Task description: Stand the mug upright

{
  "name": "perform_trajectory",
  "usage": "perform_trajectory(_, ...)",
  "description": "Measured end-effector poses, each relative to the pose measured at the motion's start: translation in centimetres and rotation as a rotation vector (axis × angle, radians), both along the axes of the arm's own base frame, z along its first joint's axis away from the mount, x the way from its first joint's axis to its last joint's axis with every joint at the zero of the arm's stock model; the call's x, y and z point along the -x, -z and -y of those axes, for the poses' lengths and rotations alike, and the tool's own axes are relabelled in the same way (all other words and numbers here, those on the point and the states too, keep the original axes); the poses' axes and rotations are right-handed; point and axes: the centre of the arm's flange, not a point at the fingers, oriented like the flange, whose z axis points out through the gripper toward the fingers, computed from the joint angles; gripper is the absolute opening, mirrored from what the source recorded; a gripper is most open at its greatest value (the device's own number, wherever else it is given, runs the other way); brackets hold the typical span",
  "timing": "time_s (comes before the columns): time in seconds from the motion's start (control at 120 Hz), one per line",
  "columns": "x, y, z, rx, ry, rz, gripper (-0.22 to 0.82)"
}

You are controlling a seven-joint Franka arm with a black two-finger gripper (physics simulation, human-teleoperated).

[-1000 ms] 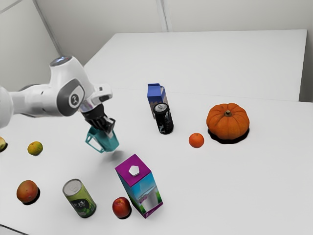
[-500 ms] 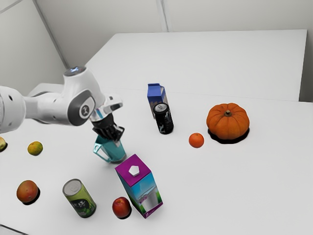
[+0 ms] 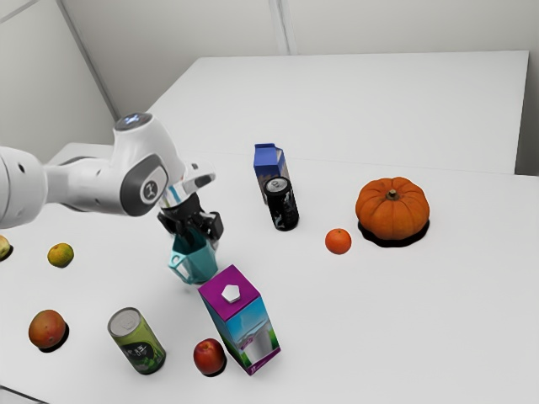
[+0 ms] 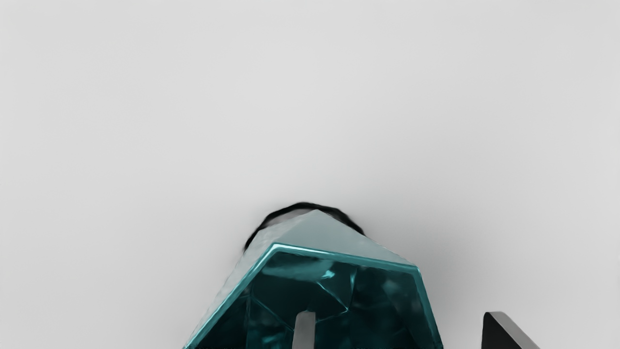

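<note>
a gripper straddles the wall of a teal mug on the table, just beside the purple-topped carton, toward the exterior view's left. its fingers stand apart, one inside the open mouth, the other outside and clear of the wall, a placement that likely frees the rim after a hold. the mug appears to stand mouth up on its base, task all but complete; a straight lift should keep the inner finger from tipping it.
</note>
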Motion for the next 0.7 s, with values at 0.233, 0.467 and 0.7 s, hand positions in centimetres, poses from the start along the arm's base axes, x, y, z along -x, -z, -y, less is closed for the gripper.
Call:
perform_trajectory(0.233,-2.7,-8.3,2.0,0.011,0.018,0.051,0.51)
perform_trajectory(0.467,-4.6,-17.9,2.9,0.024,0.033,0.047,0.56)
perform_trajectory(0.7,-4.8,-25.6,2.6,0.028,0.038,0.017,0.57)
